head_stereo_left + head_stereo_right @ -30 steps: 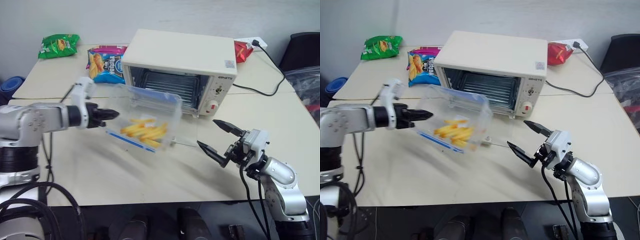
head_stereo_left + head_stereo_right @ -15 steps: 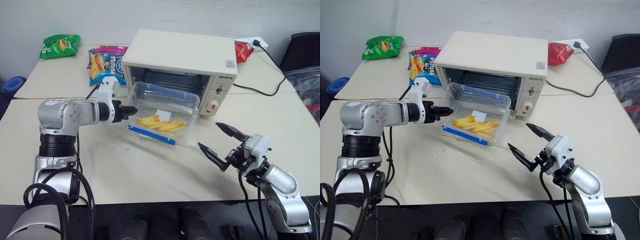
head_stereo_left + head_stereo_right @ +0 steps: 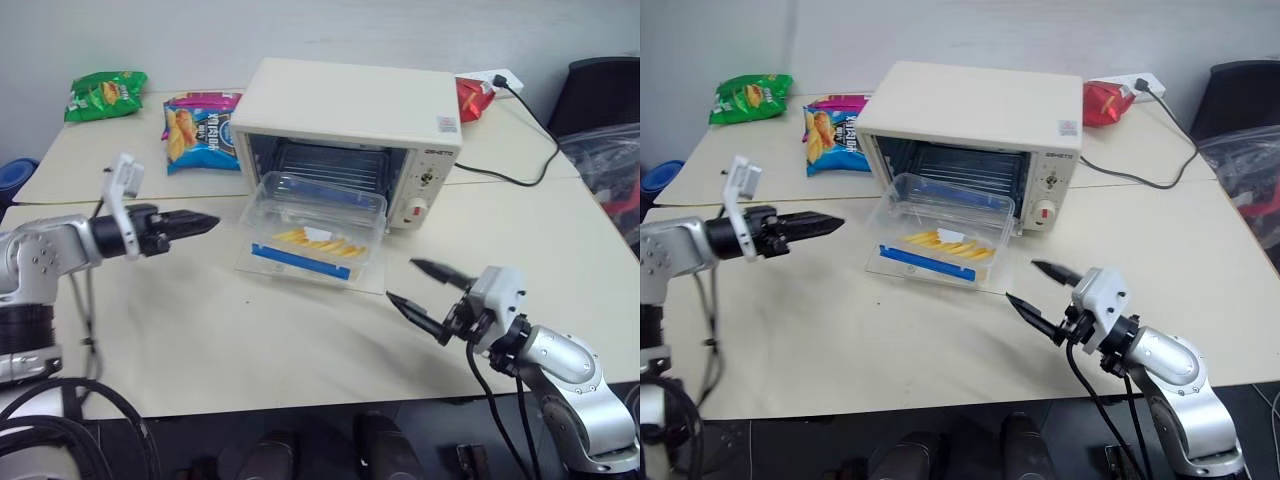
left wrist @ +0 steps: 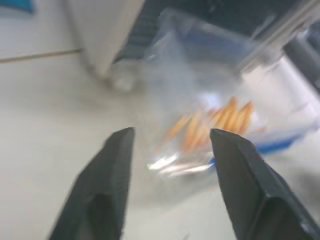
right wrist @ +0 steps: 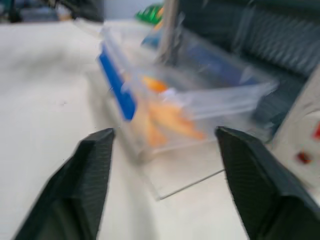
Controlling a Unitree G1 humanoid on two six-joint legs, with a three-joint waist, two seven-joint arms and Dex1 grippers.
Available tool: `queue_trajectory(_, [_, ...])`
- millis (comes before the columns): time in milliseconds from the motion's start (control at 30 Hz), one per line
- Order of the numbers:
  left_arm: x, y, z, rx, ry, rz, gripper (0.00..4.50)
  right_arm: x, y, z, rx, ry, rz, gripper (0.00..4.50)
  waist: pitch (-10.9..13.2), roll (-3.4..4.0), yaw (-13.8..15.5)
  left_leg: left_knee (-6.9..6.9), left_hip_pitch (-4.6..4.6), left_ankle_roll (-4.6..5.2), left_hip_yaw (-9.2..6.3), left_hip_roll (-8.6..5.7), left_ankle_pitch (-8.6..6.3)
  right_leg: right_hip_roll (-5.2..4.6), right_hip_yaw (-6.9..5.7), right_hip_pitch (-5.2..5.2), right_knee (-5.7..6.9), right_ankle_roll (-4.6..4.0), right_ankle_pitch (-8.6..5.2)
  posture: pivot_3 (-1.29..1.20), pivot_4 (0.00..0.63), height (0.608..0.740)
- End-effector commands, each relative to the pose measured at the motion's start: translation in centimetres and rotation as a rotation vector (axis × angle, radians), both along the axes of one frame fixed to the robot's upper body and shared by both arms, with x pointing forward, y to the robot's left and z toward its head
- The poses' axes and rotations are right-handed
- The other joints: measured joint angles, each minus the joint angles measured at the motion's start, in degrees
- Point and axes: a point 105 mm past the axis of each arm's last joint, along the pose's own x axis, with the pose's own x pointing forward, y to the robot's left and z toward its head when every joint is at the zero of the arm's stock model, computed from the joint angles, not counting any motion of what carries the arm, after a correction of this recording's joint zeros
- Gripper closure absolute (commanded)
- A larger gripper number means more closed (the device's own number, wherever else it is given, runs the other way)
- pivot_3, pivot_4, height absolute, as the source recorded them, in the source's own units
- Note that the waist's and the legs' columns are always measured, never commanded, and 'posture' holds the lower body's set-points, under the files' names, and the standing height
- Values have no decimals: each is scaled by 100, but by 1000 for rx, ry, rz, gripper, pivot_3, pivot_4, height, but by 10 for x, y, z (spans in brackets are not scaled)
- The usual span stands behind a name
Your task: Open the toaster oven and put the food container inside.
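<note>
Tabletop [image 3: 200,340] noted, with toaster oven [image 3: 350,110] standing open. Food container [image 3: 315,225] rested on the lowered glass door, at the oven mouth. Left claw [image 3: 195,222] released, empty, apart from it; right claw [image 3: 425,285] spread, empty.

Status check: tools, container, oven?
Left tool open, clear of food container. Right tool open, empty. Container on open toaster oven door, not inside.

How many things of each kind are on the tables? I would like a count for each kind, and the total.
Toaster oven: 1
Food container: 1
Snack bags: 4 (green, blue, pink, red)
Total: 6
</note>
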Motion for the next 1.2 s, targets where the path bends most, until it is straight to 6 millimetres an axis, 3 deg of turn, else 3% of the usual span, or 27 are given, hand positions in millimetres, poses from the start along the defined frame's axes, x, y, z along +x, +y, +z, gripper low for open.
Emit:
queue_trajectory(33, [-8,-29,-12,68,-157,-210,3187,0,27,-6,-26,20,83,2495,0,0,72,5,0,1,-4,-1,-1,-3,1,10,-6,-3,2,0,150,740])
queue_trajectory(167, [-20,-65,-32,36,-252,-396,4453,17,44,-19,-92,20,97,3910,1,-1,168,31,-1,19,-16,-4,-11,-7,4,43,-22,0,6,0,150,740])
queue_trajectory(233, [-16,-76,-36,2,-241,-401,4500,34,48,-12,-77,3,61,4491,1,-3,153,34,-5,20,-18,-3,-12,-4,2,41,-27,3,9,0,150,740])
queue_trajectory(333, [-5,-93,-41,5,-258,-405,4500,61,51,7,-41,-37,-3,4491,0,-3,125,33,-4,18,-10,-1,-12,1,-1,32,-18,4,10,0,150,740])
queue_trajectory(467, [36,-103,-31,13,-379,-216,4500,90,46,17,-52,-79,-79,4491,-2,-8,115,33,-4,18,0,-1,-12,1,-12,19,-7,4,10,0,150,740])
queue_trajectory(667, [76,-115,-21,-79,-453,18,4500,132,41,34,3,-131,-223,4491,-5,-11,-2,44,-33,19,7,-6,-12,-3,-15,-13,2,6,12,0,150,740])
queue_trajectory(833, [94,-127,-14,-144,-471,126,4500,156,32,42,29,-180,-359,4491,-6,-12,-144,74,-70,18,4,-5,-11,-4,-22,-44,36,7,12,0,150,740])
queue_trajectory(1000, [92,-123,-13,-144,-479,96,4500,147,47,54,130,-157,-295,4491,-6,-12,-179,92,-78,18,3,-7,-12,-7,-21,-44,40,11,14,0,150,740])
queue_trajectory(1133, [76,-101,-13,-110,-477,12,4500,112,57,52,142,-65,-93,4491,-7,-9,-229,84,-80,18,-2,-1,-12,-8,-16,-47,36,10,14,0,150,740])
queue_trajectory(1200, [60,-91,-12,-129,-453,-67,4120,88,57,44,92,-26,16,4500,-7,-9,-246,71,-80,19,-8,-2,-12,-10,-14,-48,31,10,14,0,150,740])
